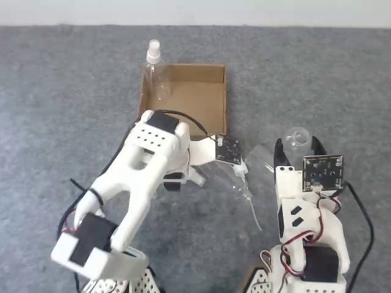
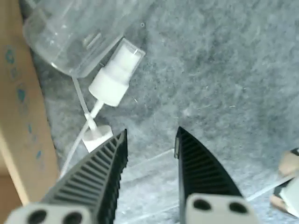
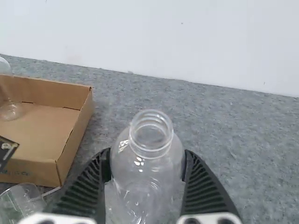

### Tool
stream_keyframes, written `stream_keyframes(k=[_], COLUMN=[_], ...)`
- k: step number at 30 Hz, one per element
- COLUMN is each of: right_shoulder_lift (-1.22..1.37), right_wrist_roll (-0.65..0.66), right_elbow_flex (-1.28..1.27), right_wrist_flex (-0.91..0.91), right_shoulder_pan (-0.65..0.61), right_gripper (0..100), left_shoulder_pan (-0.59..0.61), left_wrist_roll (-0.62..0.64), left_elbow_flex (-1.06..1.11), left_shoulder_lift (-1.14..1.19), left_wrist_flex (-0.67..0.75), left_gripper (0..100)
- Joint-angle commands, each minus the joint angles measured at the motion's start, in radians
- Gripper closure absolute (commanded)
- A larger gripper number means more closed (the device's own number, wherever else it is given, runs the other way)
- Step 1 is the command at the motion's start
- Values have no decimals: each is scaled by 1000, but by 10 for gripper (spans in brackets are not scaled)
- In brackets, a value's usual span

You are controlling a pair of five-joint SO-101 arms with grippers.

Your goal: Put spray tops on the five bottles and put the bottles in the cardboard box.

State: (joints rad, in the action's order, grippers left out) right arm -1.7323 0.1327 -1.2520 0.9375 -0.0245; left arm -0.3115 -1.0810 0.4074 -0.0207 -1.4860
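An open-necked clear bottle point(image 3: 147, 163) without a top stands upright between the fingers of my right gripper point(image 3: 147, 186), which is shut on its sides; from above this bottle point(image 1: 297, 138) is right of the cardboard box point(image 1: 211, 76). One clear bottle with a white spray top point(image 1: 154, 67) stands in the box's far left corner. My left gripper point(image 2: 152, 140) hangs open above the grey carpet, just short of a loose white spray top point(image 2: 114, 77) with a thin dip tube. A clear bottle point(image 2: 77, 35) lies on its side beyond that top.
The box's cardboard wall point(image 2: 21, 121) runs close beside my left gripper. A small white piece point(image 2: 96, 136) lies by the dip tube. Another clear bottle point(image 1: 264, 160) lies on the carpet between the two arms. Grey carpet point(image 1: 330, 79) stretches to the right of the box.
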Motion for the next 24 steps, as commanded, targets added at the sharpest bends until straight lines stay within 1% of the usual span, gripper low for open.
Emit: stream_keyframes(k=[1,5,13,21,24], right_shoulder_lift=[-21,-21,-21,-21,-21], right_wrist_roll=[2,2,2,3,6], right_elbow_flex=[63,60,58,58,58], right_wrist_flex=[-30,-41,-42,-39,-39], right_shoulder_pan=[8,8,8,8,8], right_gripper=[989,989,989,989,989], left_shoulder_pan=[-3,-9,-74,-71,-77], left_wrist_roll=[-46,-71,-74,-72,-57], left_elbow_flex=[-74,-104,-145,-145,-145], left_shoulder_lift=[15,37,127,239,253], left_wrist_flex=[-8,-5,15,91,89], left_gripper=[836,836,836,837,841])
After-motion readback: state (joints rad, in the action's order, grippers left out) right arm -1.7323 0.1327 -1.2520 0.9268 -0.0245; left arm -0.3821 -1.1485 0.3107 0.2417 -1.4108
